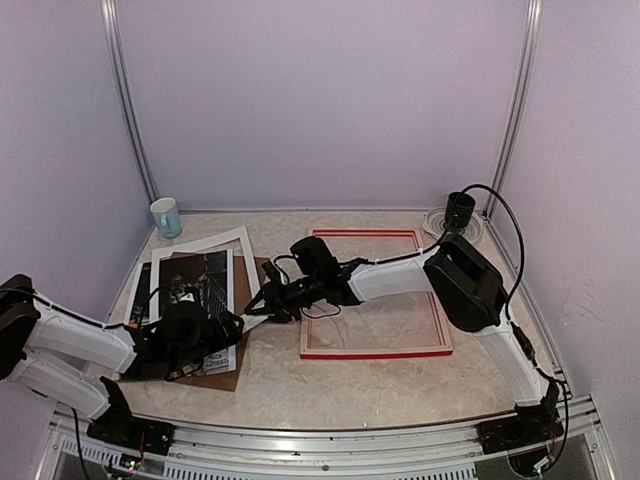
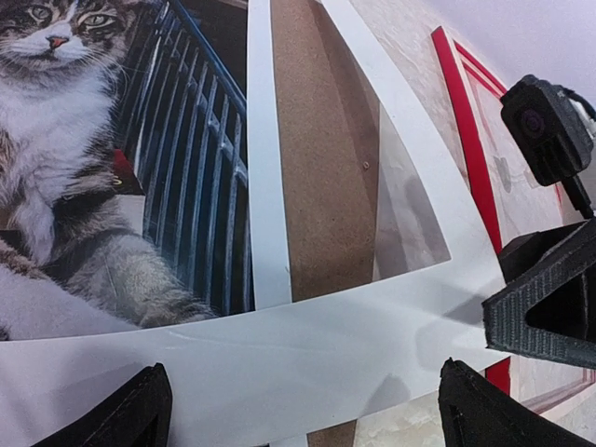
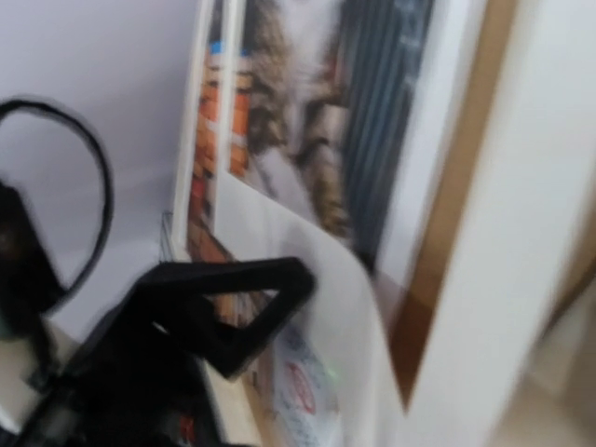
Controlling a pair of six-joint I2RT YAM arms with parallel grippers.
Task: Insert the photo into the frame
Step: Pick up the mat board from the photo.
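Note:
The photo [image 1: 193,283], a cat print, lies flat at the left on a brown backing board [image 1: 243,300]. A white mat [image 1: 222,242] lies partly over it. In the left wrist view the cat photo [image 2: 84,168] fills the left side and the mat's white band [image 2: 279,345] runs under my left gripper [image 2: 312,419], which is open wide above it. The red frame [image 1: 376,352] lies flat at centre right. My right gripper [image 1: 262,300] reaches across the frame to the mat's edge. One right finger [image 3: 233,298] rests against a lifted white sheet edge [image 3: 354,317]; the other finger is hidden.
A pale blue cup [image 1: 166,217] stands at the back left. A black cylinder [image 1: 460,209] sits on a round dish at the back right. The right arm's finger [image 2: 545,312] shows at the right of the left wrist view, beside the frame's red rail [image 2: 470,158].

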